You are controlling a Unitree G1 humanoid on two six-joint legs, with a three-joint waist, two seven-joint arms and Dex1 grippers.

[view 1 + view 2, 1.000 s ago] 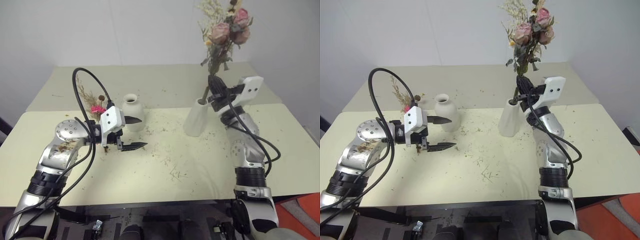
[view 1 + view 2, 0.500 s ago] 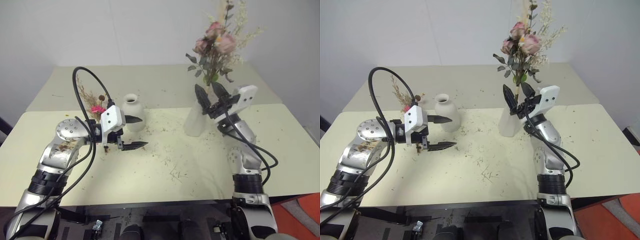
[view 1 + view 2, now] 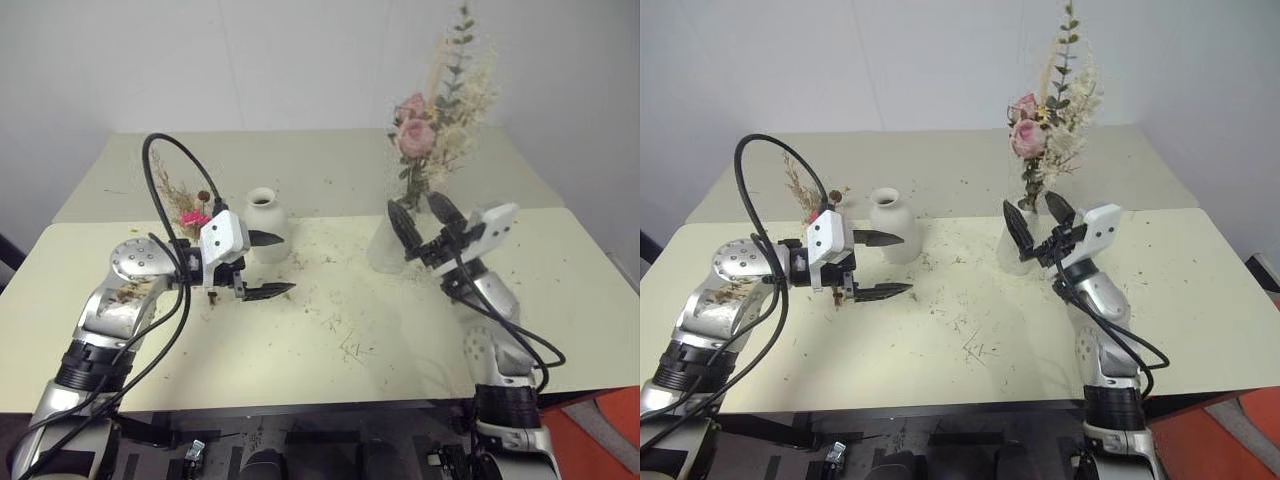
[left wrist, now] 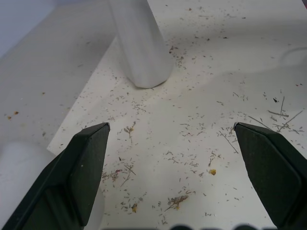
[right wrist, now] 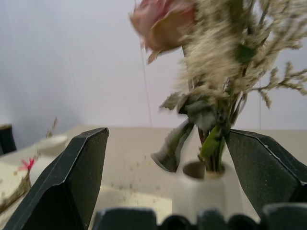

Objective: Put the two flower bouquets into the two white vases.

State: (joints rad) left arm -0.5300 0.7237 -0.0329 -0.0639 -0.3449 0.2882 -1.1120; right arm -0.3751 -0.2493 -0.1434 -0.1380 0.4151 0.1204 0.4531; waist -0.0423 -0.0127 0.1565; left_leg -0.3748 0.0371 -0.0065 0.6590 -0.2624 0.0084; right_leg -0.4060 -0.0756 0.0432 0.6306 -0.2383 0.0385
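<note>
Head: our right gripper (image 3: 430, 228), jaws spread, just beside tall vase (image 3: 383, 248) holding rose bouquet (image 3: 432, 130) | Left wrist: left gripper (image 4: 175, 187) spread, empty | Risk: daisy bouquet (image 3: 190, 212) (behind left arm) unpicked; squat vase (image 3: 263, 226) tips if bumped.

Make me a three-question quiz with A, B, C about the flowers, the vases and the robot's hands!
1. Where is the pink rose bouquet?
A. standing in the tall vase
B. lying on the table
C. in the right gripper

2. How many white vases are there?
A. one
B. two
C. three

3. The right gripper is:
A. shut
B. open
C. holding a vase

Answers: 1 A, its stems go into the vase mouth. 2 B, the tall one and the squat vase. 3 B, its fingers are spread, holding nothing.
</note>
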